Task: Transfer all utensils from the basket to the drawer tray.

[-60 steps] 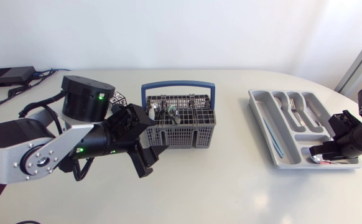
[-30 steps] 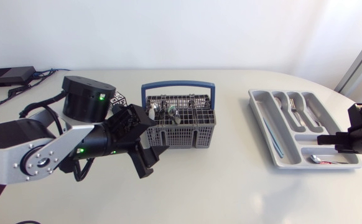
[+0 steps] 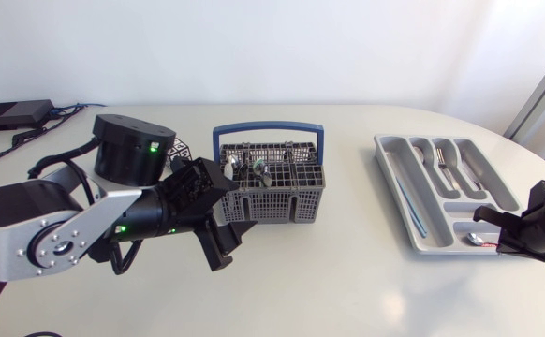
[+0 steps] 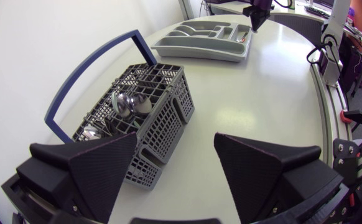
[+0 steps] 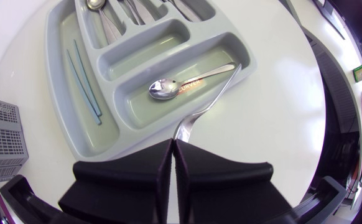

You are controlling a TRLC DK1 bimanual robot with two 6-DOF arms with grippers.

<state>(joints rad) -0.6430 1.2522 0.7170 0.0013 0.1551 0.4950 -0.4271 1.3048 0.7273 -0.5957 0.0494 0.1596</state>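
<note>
Slanting off to the right from right claw (image 5: 173, 143), utensil (image 5: 209, 99) tip crosses tray rim (image 5: 55, 87)

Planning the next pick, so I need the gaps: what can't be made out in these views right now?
1. The utensil in the right tool: in the right wrist view its head is hidden inside the shut tool, so fork or spoon is unclear.
2. The basket: in the left wrist and head views the grid walls hide how many pieces remain.
3. The tray: the right wrist view's edge cuts off its far compartments, and the head view is too small to count.
</note>
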